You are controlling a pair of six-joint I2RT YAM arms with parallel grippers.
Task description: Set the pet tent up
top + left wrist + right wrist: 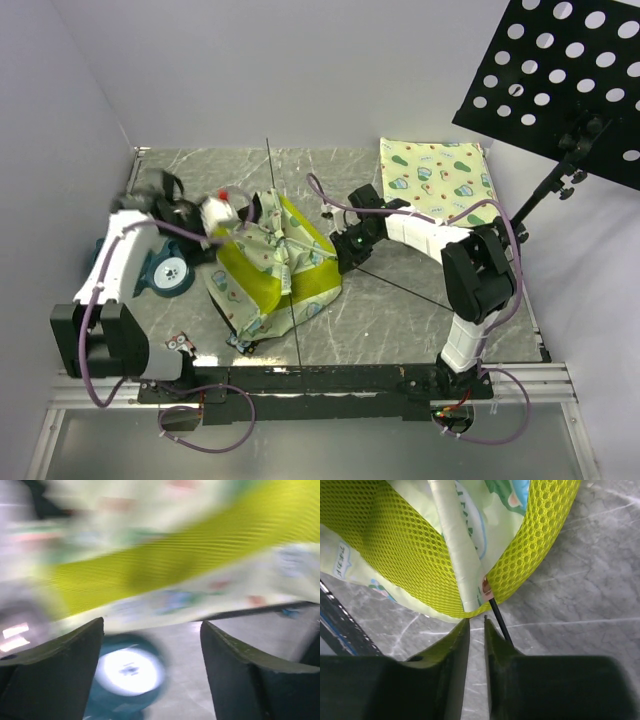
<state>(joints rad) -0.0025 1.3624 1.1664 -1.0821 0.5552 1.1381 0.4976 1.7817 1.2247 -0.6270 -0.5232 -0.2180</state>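
I am seeing the pet tent (pixel 275 265) lying crumpled mid-table (pixel 420 310). My left gripper (pixel 152 625) is hanging wide and empty beside it. My right gripper (pixel 477 620) is sitting narrowed at its mesh corner, gripping nothing visible.

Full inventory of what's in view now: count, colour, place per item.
pet tent: 1, cream-green print with lime mesh panels, slumped at table centre
thin rods: 2, black, one running across the tent, one on the table to its right
mat: 1, cream-green print, flat at the far right corner
round paw-print item: 1, teal with white centre, left of the tent
small item: 1, near edge by the left base, too small to identify
perforated panel: 1, black, on a stand, upper right
table: 1, grey marble look
left end effector: 1, dark, open, facing the tent
right end effector: 1, dark, almost closed at the tent's mesh corner
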